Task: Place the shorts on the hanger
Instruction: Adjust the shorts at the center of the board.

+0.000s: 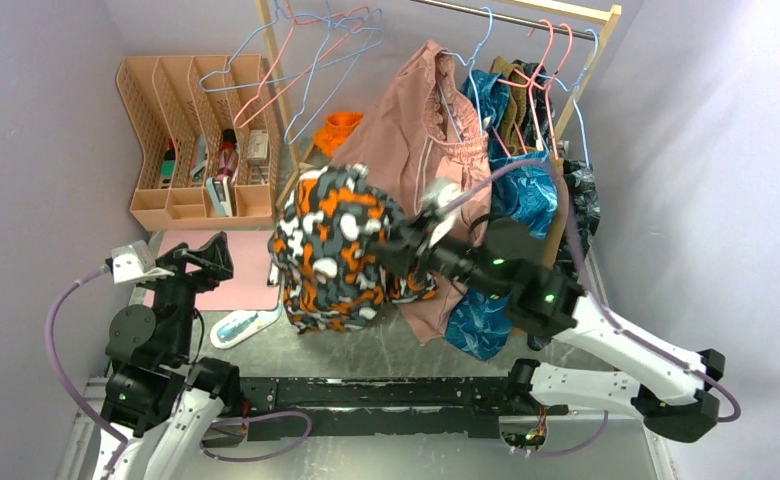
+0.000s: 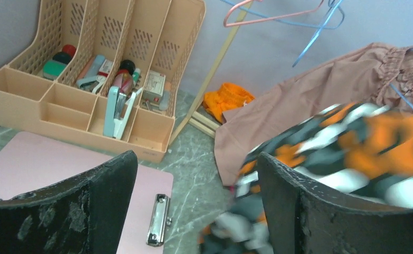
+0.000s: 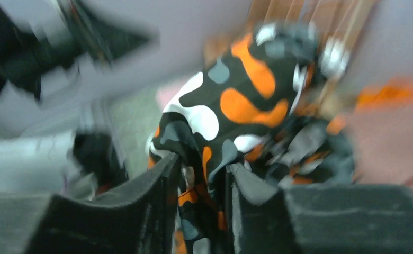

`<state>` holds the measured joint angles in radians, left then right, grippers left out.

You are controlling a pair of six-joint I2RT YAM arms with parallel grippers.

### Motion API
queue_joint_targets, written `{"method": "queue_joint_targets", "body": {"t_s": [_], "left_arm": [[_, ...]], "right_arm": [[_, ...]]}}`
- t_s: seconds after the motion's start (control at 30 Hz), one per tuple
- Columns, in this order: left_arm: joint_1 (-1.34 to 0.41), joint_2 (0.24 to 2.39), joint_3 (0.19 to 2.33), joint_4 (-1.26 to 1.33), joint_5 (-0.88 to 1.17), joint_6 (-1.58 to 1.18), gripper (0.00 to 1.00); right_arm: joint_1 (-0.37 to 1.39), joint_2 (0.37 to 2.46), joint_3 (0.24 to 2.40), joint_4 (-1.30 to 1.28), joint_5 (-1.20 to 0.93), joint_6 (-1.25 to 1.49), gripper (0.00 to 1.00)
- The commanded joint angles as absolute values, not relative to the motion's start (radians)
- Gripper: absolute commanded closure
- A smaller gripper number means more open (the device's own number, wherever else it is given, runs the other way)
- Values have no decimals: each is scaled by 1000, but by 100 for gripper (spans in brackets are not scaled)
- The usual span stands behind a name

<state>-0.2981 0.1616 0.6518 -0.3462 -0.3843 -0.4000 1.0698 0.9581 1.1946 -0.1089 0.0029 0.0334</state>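
Observation:
The shorts (image 1: 334, 250), in an orange, black, white and grey blotch print, hang bunched above the table's middle. My right gripper (image 1: 408, 236) reaches in from the right and is shut on a fold of the shorts (image 3: 231, 100), with cloth pinched between its fingers (image 3: 156, 185). The right wrist view is blurred by motion. My left gripper (image 1: 202, 262) stands open to the left of the shorts (image 2: 352, 143), holding nothing. An empty light-blue hanger (image 1: 341, 58) hangs on the rail at the back, also seen as a blue hanger (image 2: 321, 21) in the left wrist view.
A peach desk organiser (image 1: 201, 140) stands back left, a pink clipboard (image 1: 241, 262) lies in front of it. A dusty-pink garment (image 1: 416, 120) and a blue leaf-print garment (image 1: 521, 195) hang on the wooden rack (image 1: 606, 40). An orange cloth (image 1: 341, 130) lies behind.

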Motion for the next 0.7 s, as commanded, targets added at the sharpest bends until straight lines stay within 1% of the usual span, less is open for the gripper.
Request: {"method": "queue_joint_targets", "body": {"t_s": [0.0, 0.07, 0.1, 0.13, 0.17, 0.27, 0.4, 0.53, 0.67], "left_arm": [[-290, 188, 652, -407, -375, -438, 12], [-290, 211, 651, -413, -353, -443, 11], [-290, 224, 654, -416, -348, -447, 11], [-290, 238, 659, -424, -347, -454, 11], [-290, 252, 665, -433, -349, -462, 11], [-289, 283, 678, -452, -351, -466, 11], [-290, 287, 661, -458, -360, -468, 11], [-290, 286, 636, -437, -340, -461, 12], [-290, 312, 637, -440, -334, -456, 12]], "right_arm": [[1079, 949, 927, -340, -134, 234, 49], [1092, 890, 866, -386, -99, 291, 34], [1095, 864, 859, -410, -75, 298, 23], [1094, 847, 865, -427, -45, 298, 15], [1095, 839, 879, -440, -14, 288, 12], [1095, 896, 944, -447, 93, 252, 12], [1095, 1055, 992, -343, 228, 244, 12], [1084, 1252, 1079, -248, 265, 220, 11], [1049, 1489, 1212, -263, 247, 212, 11]]}}
